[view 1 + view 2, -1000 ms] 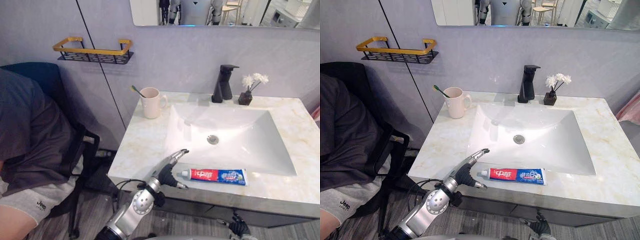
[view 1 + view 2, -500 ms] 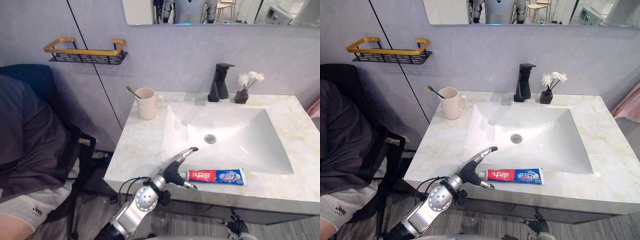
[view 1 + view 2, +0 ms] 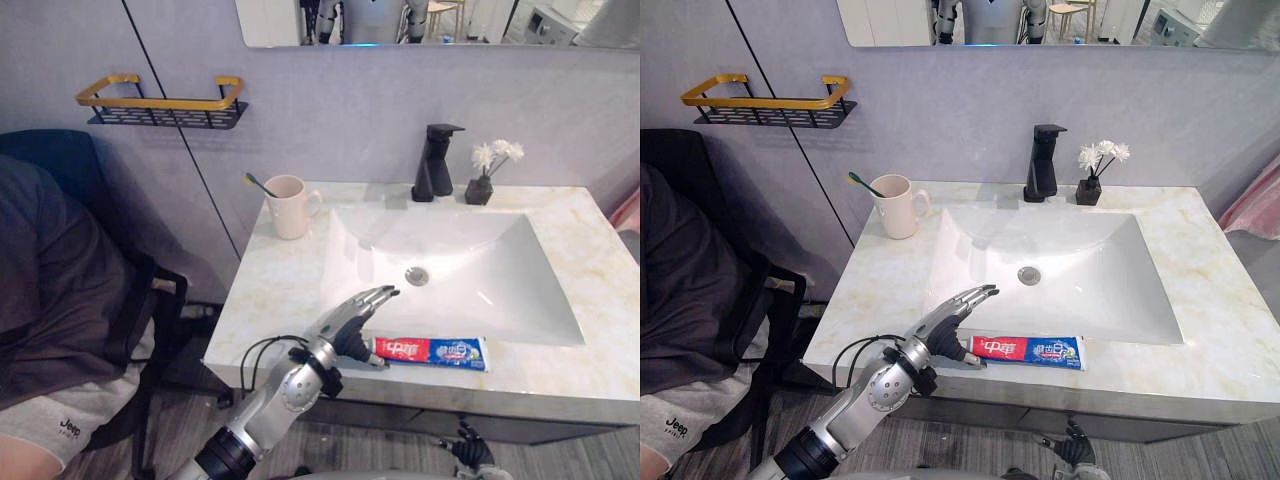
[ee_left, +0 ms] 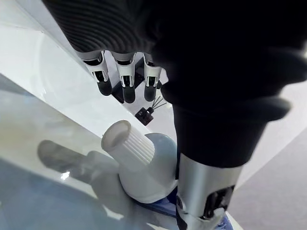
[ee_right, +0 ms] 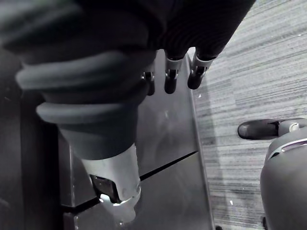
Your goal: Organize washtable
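Washtable (image 3: 270, 290) of pale marble-patterned stone with faint yellow veins, set against a grey wall, holding one glossy white rectangular sink (image 3: 480, 260) with a round metal drain. One toothpaste tube (image 3: 432, 352), flat, red and blue, lies along the near edge of the counter in front of the sink, its ribbed white cap (image 4: 128, 140) pointing left. The robot's left hand (image 3: 350, 322) reaches in from the near left and hovers at that cap end, its silver, dark-tipped fingers (image 4: 125, 81) straight and spread above the tube and its thumb (image 4: 213, 139) just beside the tube's shoulder; whether the thumb touches the tube is hard to tell. At the far left corner stands one cream mug (image 3: 290, 207) with a handle, and one green-handled toothbrush (image 3: 258, 183) leans out of it. Behind the sink are one angular matte black faucet (image 3: 434, 162) and, just right of it, one small dark vase of white flowers (image 3: 481, 187). One wire rack (image 3: 160, 102), black with a gold rail, hangs on the wall at far left. The right hand (image 5: 171, 79) hangs low with its fingers loose and apart, before a dark cabinet front (image 5: 158, 143) and grey plank floor (image 5: 249, 72). One person (image 3: 50, 290) in a dark shirt and grey shorts sits at the left.
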